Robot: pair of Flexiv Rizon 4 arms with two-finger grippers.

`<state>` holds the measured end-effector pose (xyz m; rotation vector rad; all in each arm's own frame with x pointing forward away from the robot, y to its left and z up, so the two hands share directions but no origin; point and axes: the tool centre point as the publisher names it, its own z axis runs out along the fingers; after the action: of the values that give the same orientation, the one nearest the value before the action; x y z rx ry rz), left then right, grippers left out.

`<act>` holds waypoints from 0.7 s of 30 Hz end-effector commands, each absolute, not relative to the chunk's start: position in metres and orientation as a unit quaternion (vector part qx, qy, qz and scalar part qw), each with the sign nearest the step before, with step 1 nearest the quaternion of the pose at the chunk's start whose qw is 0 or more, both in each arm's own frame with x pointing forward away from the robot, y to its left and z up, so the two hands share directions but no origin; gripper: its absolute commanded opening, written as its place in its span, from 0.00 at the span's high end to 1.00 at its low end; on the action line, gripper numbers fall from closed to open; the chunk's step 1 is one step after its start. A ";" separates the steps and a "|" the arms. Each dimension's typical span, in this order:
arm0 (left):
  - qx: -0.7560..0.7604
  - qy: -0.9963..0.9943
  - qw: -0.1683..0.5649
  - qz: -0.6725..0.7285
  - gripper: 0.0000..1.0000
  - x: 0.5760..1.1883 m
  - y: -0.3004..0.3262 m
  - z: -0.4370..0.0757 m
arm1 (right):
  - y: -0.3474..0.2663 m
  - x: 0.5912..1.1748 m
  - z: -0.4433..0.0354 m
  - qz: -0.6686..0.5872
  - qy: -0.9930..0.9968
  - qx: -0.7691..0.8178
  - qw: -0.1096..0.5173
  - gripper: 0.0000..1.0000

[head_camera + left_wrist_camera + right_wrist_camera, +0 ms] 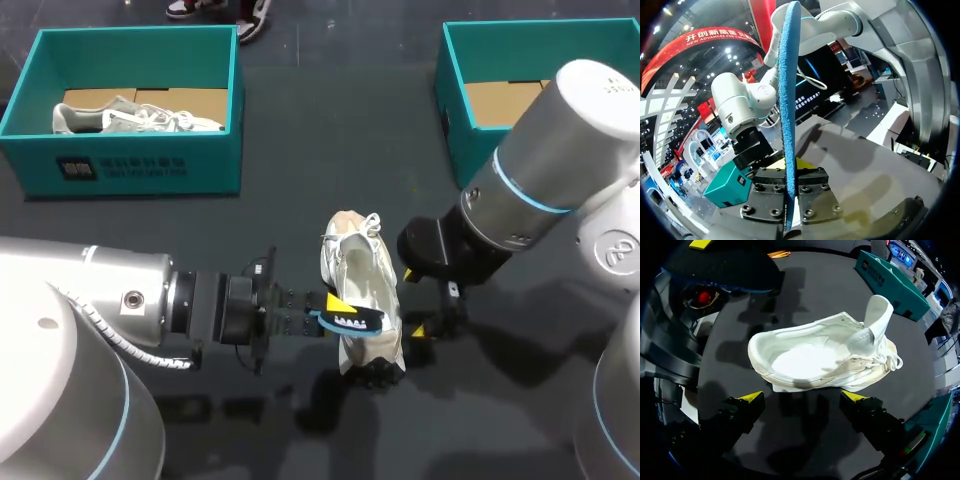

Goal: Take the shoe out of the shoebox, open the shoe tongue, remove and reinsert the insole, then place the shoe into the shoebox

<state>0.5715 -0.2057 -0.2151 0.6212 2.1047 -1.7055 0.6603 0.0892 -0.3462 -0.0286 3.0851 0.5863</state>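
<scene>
My left end effector (790, 171) pinched the blue insole (788, 75) between its fingers. My right end effector (802, 397) was spread wide, holding nothing, with the white shoe (810, 357) just ahead of it.

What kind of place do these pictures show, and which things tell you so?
Probably a robot test table for shoe packing: teal shoeboxes stand on a dark table, a white shoe lies on it, and the left pincer grips a blue insole.
</scene>
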 end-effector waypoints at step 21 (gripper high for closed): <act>0.212 0.748 0.179 -0.603 1.00 0.577 -0.212 -0.222 | 0.092 0.660 -0.356 0.187 0.982 -0.018 0.011 0.00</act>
<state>0.5755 -0.2056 -0.2203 0.6009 2.1074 -1.7101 0.6614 0.0925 -0.3523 -0.0581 3.0710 0.5752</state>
